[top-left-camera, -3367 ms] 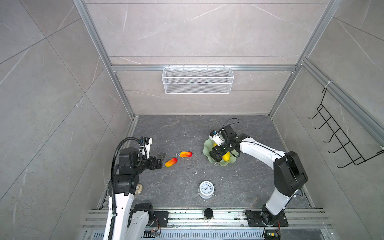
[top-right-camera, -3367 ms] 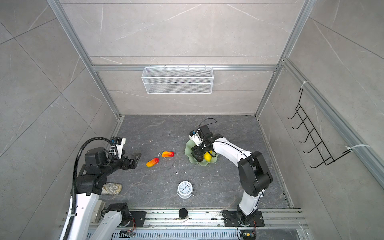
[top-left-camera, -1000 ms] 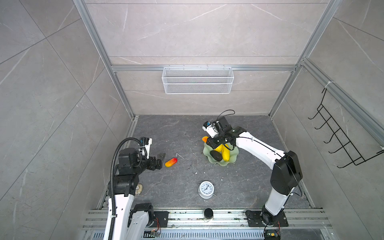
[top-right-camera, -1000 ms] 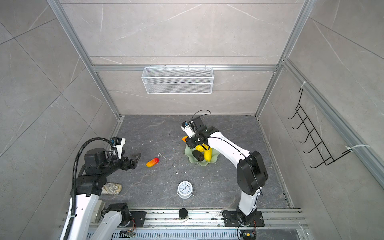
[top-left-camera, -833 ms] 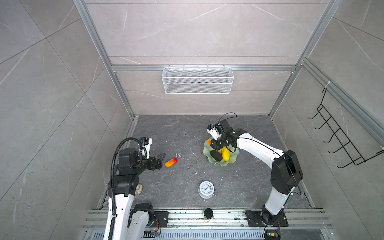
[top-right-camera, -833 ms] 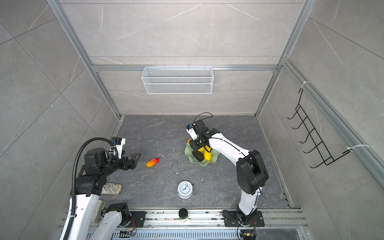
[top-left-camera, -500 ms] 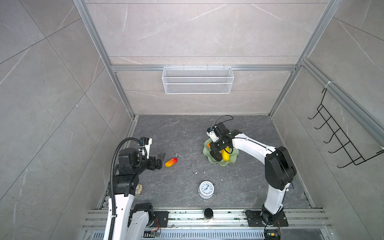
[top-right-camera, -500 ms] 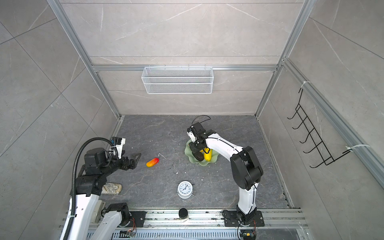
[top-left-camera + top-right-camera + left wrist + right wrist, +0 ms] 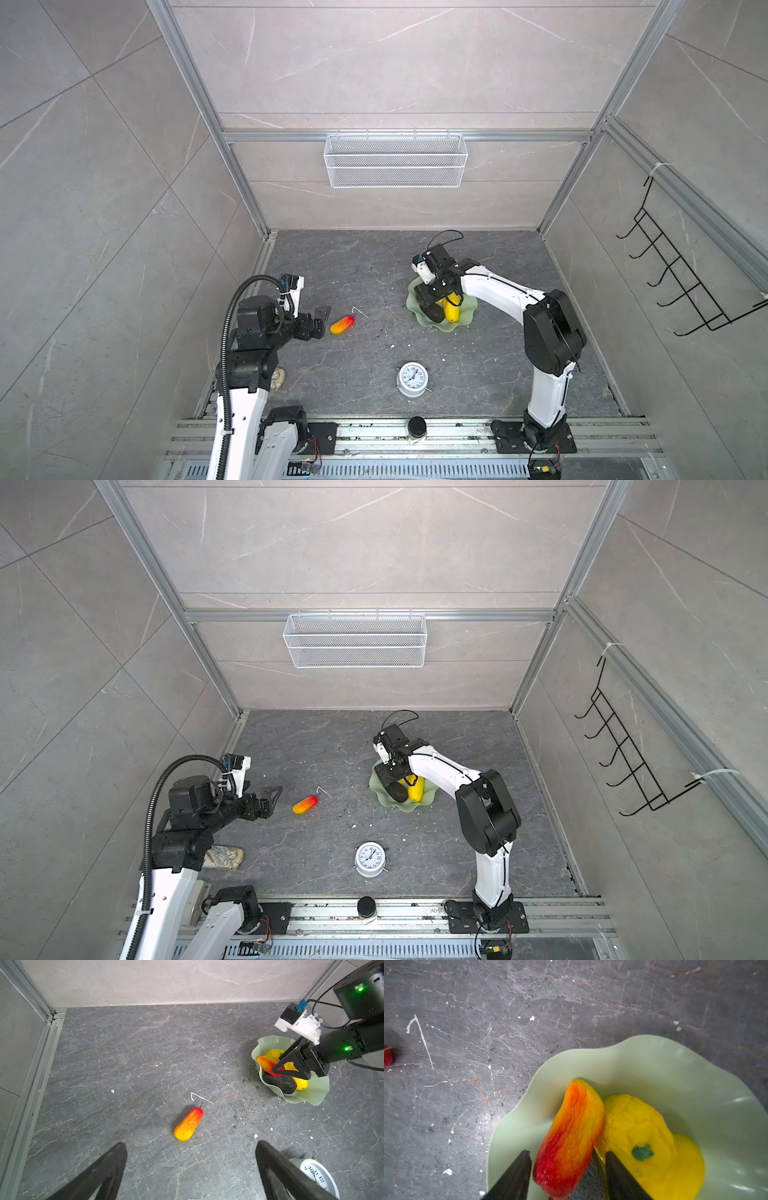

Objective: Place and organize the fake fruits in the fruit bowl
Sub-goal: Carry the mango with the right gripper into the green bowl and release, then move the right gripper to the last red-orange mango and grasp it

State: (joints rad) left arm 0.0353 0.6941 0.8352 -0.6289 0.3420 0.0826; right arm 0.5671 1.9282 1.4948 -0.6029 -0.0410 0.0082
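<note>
the bowl (image 9: 654, 1068) near the middle of the bench (image 9: 353, 270) holds an avocado (image 9: 279, 1083), a bumpy yellow fruit (image 9: 633, 1126), a long yellow fruit (image 9: 685, 1167) and a red-orange fruit (image 9: 571, 1136). the right gripper (image 9: 568, 1152) straddles the red-orange fruit, jaws apart. a second red-orange fruit (image 9: 188, 1125) lies left of the middle, before the left gripper (image 9: 191, 1144), jaws spread wide.

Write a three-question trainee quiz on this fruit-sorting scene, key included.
1. True or false: the white round alarm clock stands inside the pale mint-green wavy-rimmed bowl.
2. How many glossy fake fruits lie in that bowl? A two, B four, C five.
3. Which gripper is nearest the red-orange elongated fruit lying on the dark stone floor?
Key: 1 false; 2 B; 3 the left gripper.
</note>
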